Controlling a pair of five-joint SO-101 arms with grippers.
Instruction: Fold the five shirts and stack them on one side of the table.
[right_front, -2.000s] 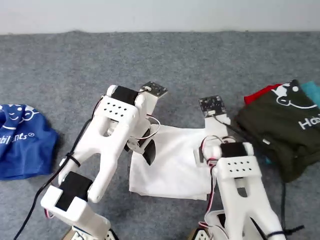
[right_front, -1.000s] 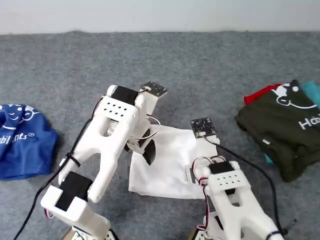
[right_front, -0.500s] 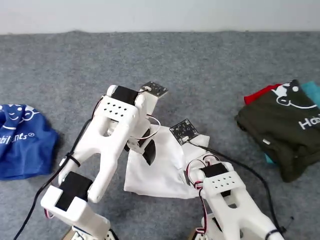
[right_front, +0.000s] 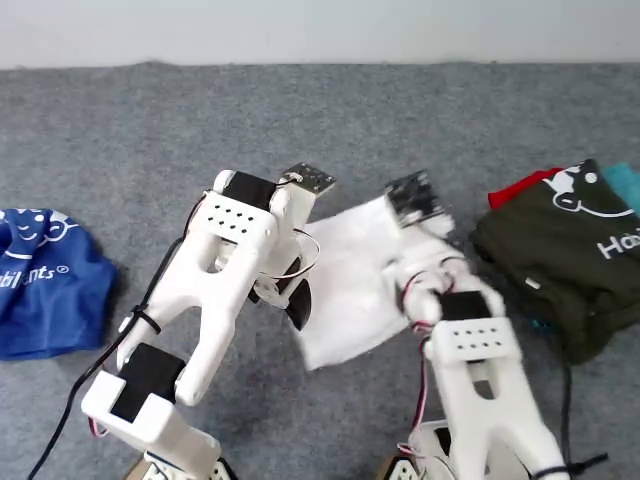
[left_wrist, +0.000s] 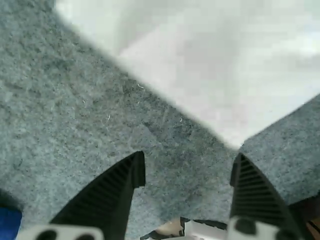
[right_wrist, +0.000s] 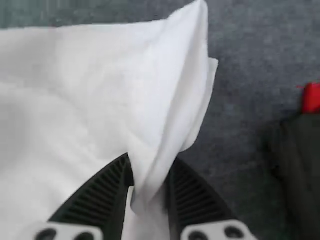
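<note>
My right gripper (right_wrist: 148, 175) was pinched shut on a raised fold of the white cloth shirt (right_wrist: 90, 85). My left gripper (left_wrist: 187, 172) hung wide open, empty, above grey felt (left_wrist: 60, 100).

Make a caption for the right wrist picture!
The right pincer pinches a fold of the white shirt over grey carpet.

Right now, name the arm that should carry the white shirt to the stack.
Probably right. The right gripper pinches the white shirt, with the folded stack on its side. The left gripper is open over carpet.
</note>
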